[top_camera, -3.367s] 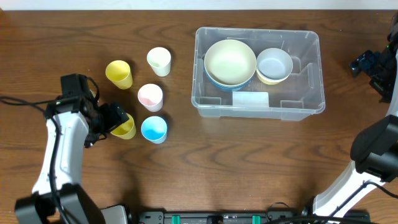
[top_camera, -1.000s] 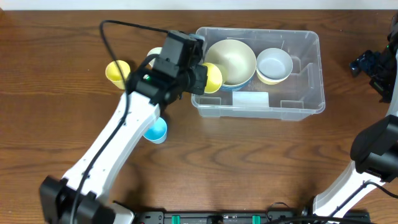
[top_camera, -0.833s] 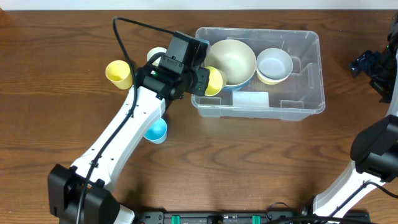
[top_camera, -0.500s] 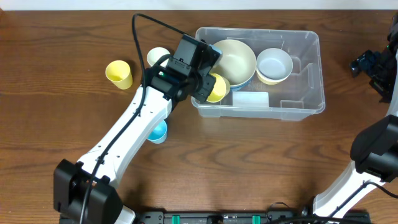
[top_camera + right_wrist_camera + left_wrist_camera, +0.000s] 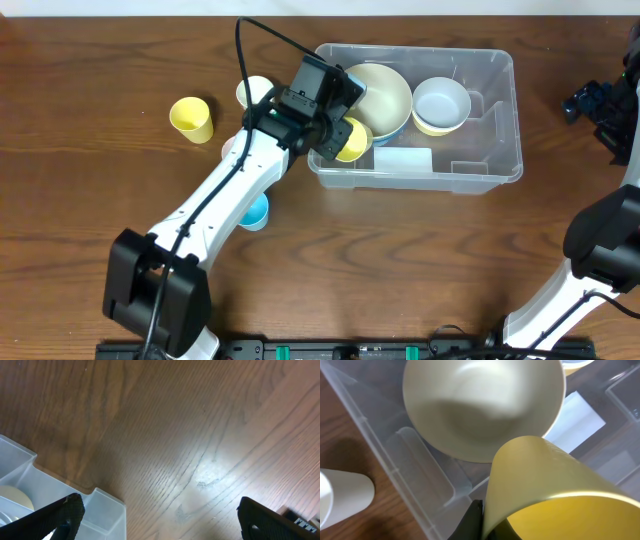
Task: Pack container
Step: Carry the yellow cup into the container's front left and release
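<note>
Cup [image 5: 350,141], yellow, clamped in left claw [image 5: 337,135], tilted over container [image 5: 514,120] front-left corner, just beside big bowl [image 5: 375,95].

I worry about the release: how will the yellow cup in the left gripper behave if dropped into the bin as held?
Probably light: the yellow cup looks thin-walled, and the left gripper carries it by one side. It is held tilted over the container beside the cream bowl, so, being round, it may well roll or lean against that bowl.
</note>
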You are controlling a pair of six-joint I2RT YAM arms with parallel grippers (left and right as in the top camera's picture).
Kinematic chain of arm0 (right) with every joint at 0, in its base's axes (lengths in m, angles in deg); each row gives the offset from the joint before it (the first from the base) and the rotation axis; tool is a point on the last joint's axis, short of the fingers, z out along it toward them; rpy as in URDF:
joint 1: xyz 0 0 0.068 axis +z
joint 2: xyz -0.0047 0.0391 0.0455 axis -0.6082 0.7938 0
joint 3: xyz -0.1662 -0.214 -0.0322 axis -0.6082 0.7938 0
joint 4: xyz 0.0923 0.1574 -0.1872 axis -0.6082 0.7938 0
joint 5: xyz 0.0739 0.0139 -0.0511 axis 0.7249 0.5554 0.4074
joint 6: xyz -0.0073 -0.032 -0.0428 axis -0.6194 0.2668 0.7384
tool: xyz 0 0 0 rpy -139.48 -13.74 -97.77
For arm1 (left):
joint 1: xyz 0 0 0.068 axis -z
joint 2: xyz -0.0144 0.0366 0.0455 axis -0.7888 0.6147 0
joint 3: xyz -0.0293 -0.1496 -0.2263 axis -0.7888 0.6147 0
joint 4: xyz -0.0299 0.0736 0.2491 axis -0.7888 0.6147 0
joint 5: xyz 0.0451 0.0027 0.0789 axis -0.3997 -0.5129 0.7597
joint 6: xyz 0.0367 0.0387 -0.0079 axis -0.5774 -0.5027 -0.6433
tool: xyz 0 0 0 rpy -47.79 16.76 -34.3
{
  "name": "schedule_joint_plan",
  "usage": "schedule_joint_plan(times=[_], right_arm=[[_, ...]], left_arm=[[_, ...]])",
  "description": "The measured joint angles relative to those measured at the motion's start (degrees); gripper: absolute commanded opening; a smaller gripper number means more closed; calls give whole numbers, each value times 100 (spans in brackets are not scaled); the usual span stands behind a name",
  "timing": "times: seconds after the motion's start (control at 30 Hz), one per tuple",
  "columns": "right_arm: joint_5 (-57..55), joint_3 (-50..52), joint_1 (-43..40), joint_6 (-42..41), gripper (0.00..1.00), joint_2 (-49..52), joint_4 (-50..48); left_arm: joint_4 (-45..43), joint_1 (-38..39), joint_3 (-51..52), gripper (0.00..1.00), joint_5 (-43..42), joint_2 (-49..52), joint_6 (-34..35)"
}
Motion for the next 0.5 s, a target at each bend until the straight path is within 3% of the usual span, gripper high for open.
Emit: schedule_joint_plan(times=[0.33,0.5], right_arm=[[0,0,0,0,99,0,0],[0,0,0,0,99,0,2]], left_arm=[[780,-162,-35,6,291,33,411],[1462,-223,-566,6,310,39,551]])
